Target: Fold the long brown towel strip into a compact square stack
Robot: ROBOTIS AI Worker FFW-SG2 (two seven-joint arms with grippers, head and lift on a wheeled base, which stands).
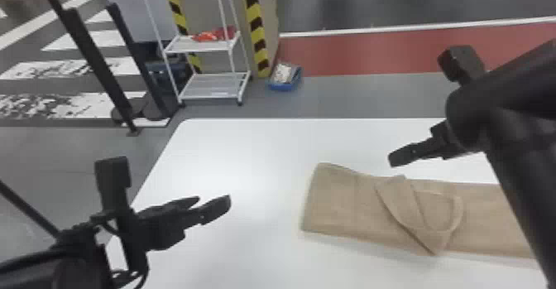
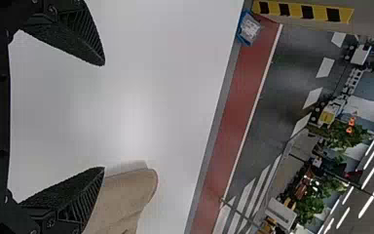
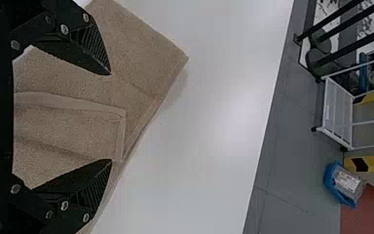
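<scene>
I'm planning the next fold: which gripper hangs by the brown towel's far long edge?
The right gripper, fingers open; the left gripper is instead left of the towel, above the white table.

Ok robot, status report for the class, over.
Left gripper, right gripper: jaws open. Brown towel strip: on table, loose fold on top. Right arm hides its right end from head view.
</scene>
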